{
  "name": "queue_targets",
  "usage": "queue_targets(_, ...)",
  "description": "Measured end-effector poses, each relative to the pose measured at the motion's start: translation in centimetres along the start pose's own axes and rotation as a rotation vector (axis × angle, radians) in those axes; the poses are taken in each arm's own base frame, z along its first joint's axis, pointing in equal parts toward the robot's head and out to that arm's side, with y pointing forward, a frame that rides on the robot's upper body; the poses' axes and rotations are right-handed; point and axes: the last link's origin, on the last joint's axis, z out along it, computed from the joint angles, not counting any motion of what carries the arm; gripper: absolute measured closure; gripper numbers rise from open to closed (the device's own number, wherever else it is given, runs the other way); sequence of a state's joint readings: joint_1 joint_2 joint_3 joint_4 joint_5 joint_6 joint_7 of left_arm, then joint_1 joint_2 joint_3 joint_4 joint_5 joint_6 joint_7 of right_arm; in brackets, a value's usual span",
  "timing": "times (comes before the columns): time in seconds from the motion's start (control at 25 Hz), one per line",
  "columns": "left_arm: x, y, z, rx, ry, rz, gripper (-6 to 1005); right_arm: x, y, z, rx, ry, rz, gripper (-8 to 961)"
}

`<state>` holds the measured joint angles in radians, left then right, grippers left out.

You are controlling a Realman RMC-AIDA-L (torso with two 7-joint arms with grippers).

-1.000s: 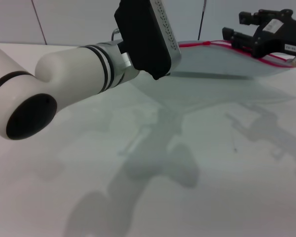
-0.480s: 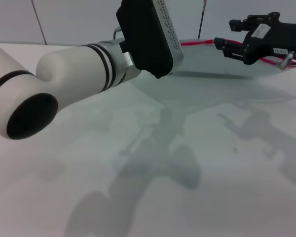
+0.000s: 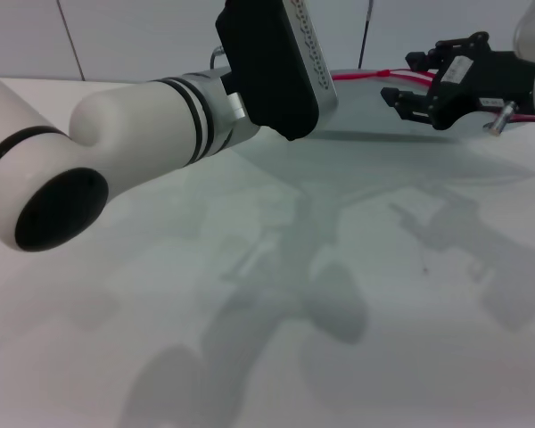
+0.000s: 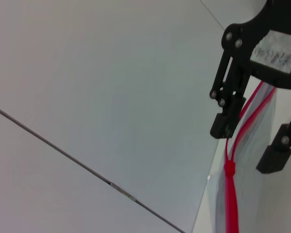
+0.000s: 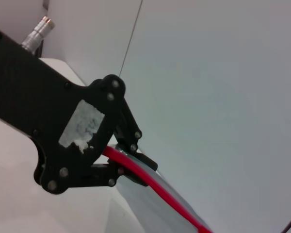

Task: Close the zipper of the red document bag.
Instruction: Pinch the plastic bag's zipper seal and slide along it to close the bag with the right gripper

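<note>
Bag: red document bag [image 3: 374,116] lies at far edge of table [image 3: 250,339], between the two grippers; looks lifted a bit at the L end, can't be sure.
Zipper: zipper [image 3: 361,77] runs along the bag's far long edge. Red pull tab [image 4: 229,170] hangs on it, just short of the R fingers on the L-gripper side.
L gripper: left gripper [image 5: 120,170] hidden behind its own wrist in head view. R wrist view shows its jaws pinched tight on the zipper strip, anchoring that end.
R gripper: right gripper [image 3: 407,80] at the zipper, jaws wide, one finger each side of the strip, nothing held yet.
Step (my read): lining up to pinch the pull tab, then drag along the edge.
Progress: early; closure not begun as far as I can tell.
Risk 1: R jaws shut on bare strip, not the tab, so the slider won't travel. Cause: tab sits off from the fingers.
Risk 2: thin plastic gets caught in the pinch and the slider jams.
Risk 3: L grip slips under the pull, bag slides w/ the slider, edge goes slack.
</note>
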<state>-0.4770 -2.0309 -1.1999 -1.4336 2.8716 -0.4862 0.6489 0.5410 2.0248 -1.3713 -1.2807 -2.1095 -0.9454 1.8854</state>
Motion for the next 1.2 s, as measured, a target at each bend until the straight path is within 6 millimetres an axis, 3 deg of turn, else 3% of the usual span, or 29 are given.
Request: queue_targets(1.2,0.5,0.0,0.0,-0.001,0.013,0.005,900,-2.2,1.3,1.1,0.018,0.027,-0.163,440)
